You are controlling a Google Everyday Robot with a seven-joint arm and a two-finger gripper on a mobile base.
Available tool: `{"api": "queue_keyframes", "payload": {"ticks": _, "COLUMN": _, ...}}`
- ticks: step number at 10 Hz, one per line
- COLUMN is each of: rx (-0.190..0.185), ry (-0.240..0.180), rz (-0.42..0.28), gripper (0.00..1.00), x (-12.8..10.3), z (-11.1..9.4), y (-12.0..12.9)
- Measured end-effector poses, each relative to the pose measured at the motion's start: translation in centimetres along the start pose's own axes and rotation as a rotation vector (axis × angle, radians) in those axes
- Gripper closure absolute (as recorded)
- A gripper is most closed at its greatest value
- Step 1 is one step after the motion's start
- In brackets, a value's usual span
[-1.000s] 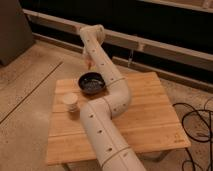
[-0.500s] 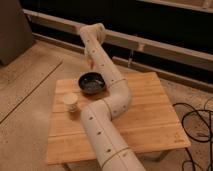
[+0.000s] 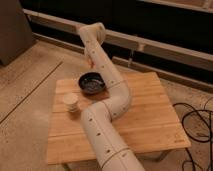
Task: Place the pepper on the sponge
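Currently the white segmented arm (image 3: pixel 107 125) rises from the near edge of the wooden table (image 3: pixel 145 115), bends over its middle and reaches up to an elbow beyond the far edge. From there the gripper (image 3: pixel 90 62) hangs downward over the table's far-left edge, just behind a dark bowl (image 3: pixel 92 83) and above it. Its claw is closed; whether anything sits between the fingers cannot be told. A pale cup (image 3: pixel 70 101) stands upright near the table's left side, close in front of the bowl and apart from it. Neither the pepper nor the sponge can be made out; the arm covers the table just right of the bowl. Black cables (image 3: pixel 197 125) lie on the floor to the right.
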Motion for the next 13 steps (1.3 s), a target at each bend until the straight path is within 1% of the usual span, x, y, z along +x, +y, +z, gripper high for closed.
{"api": "queue_keyframes", "payload": {"ticks": 2, "rx": -0.019, "ry": 0.017, "rz": 0.048, "gripper": 1.00, "x": -0.7, "z": 0.2, "y": -1.0}}
{"api": "queue_keyframes", "payload": {"ticks": 3, "rx": -0.027, "ry": 0.033, "rz": 0.081, "gripper": 1.00, "x": -0.8, "z": 0.5, "y": -1.9}}
{"api": "queue_keyframes", "payload": {"ticks": 4, "rx": -0.035, "ry": 0.056, "rz": 0.124, "gripper": 1.00, "x": -0.8, "z": 1.0, "y": -3.3}}
{"api": "queue_keyframes", "payload": {"ticks": 5, "rx": -0.041, "ry": 0.083, "rz": 0.168, "gripper": 1.00, "x": -0.1, "z": 1.8, "y": -5.0}}
{"api": "queue_keyframes", "payload": {"ticks": 6, "rx": -0.043, "ry": 0.101, "rz": 0.202, "gripper": 1.00, "x": 0.5, "z": 2.3, "y": -6.4}}
{"api": "queue_keyframes", "payload": {"ticks": 7, "rx": -0.054, "ry": 0.134, "rz": 0.253, "gripper": 1.00, "x": 2.0, "z": 3.2, "y": -8.2}}
{"api": "queue_keyframes", "payload": {"ticks": 10, "rx": -0.076, "ry": 0.182, "rz": 0.332, "gripper": 1.00, "x": 4.5, "z": 4.5, "y": -10.2}}
{"api": "queue_keyframes", "payload": {"ticks": 11, "rx": -0.079, "ry": 0.185, "rz": 0.343, "gripper": 1.00, "x": 4.6, "z": 4.6, "y": -10.5}}
{"api": "queue_keyframes", "payload": {"ticks": 12, "rx": -0.076, "ry": 0.179, "rz": 0.337, "gripper": 1.00, "x": 4.1, "z": 4.6, "y": -10.1}}
{"api": "queue_keyframes", "payload": {"ticks": 13, "rx": -0.066, "ry": 0.154, "rz": 0.301, "gripper": 1.00, "x": 2.9, "z": 4.0, "y": -8.8}}
